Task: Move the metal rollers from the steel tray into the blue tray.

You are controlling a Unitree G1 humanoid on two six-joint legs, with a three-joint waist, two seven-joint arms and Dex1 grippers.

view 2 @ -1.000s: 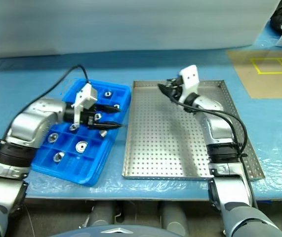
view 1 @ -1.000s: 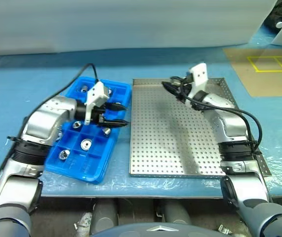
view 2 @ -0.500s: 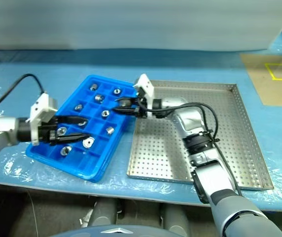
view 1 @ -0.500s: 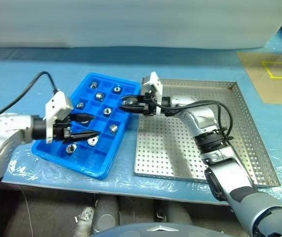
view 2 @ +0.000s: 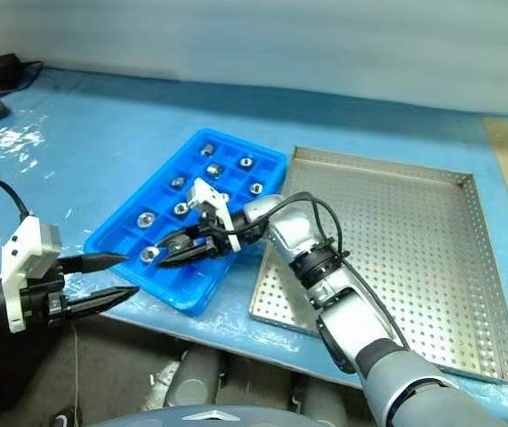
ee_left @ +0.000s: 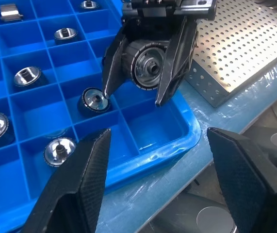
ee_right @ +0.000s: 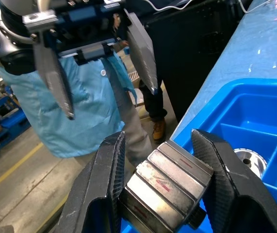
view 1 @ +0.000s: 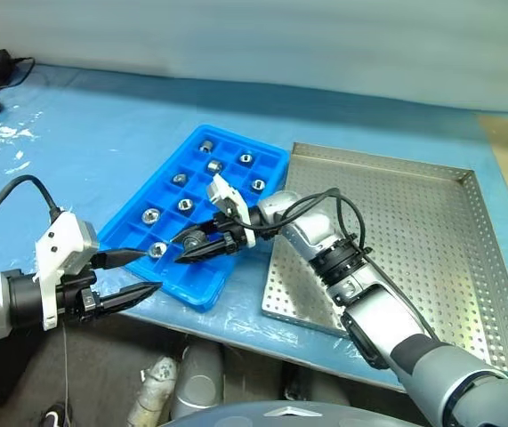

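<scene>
Rollers [view 1: 151, 214] sit singly in compartments of the blue tray [view 1: 271, 163], which lies tilted on the desk [view 1: 93, 133] just left of the steel tray [view 1: 414, 222]; their far corners look close, though I cannot tell if they touch. The desk is covered with blue sheet and clear film. The steel tray is the larger of the two, and the part of its perforated floor not hidden by the right arm is bare.

The right arm reaches across the steel tray's near left corner, and the right gripper [view 1: 191, 249] hangs over the blue tray's near end, pointing left. Its jaws are clamped on one roller [ee_right: 170, 182], held with its round side between them; the left wrist view shows its dark centre hole [ee_left: 149, 68] end-on, above a compartment beside a seated roller [ee_left: 93, 100].

The left gripper [view 1: 138, 274] hovers off the desk's near edge, just left of the blue tray's near corner, its jaws apart and holding nothing.

A person in a light blue garment [ee_right: 87, 111] stands off the desk's edge.
</scene>
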